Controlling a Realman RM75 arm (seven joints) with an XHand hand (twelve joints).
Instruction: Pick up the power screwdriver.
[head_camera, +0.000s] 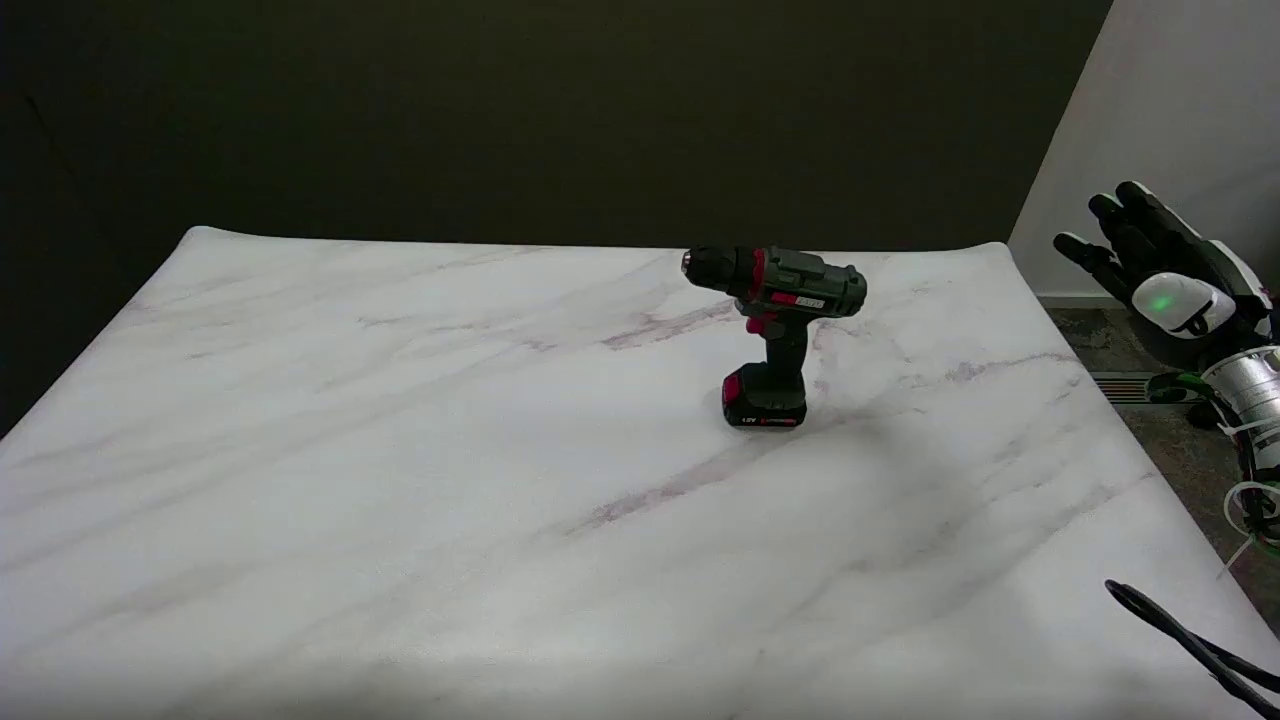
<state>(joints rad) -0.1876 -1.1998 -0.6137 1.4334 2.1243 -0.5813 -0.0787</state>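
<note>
A black cable is cutting across the near right corner of my table. My robot hand is hovering off the right edge, fingers apart, holding nothing, its wrist partly cropped. Farther back, the dark green-and-red power screwdriver is standing upright on its battery, nose pointing left.

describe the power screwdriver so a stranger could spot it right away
On the white marble-patterned table, look right of centre toward the far edge. The power screwdriver stands upright on its battery base, chuck pointing left. It is dark grey-green with red accents, the only thing standing on the table.
</note>
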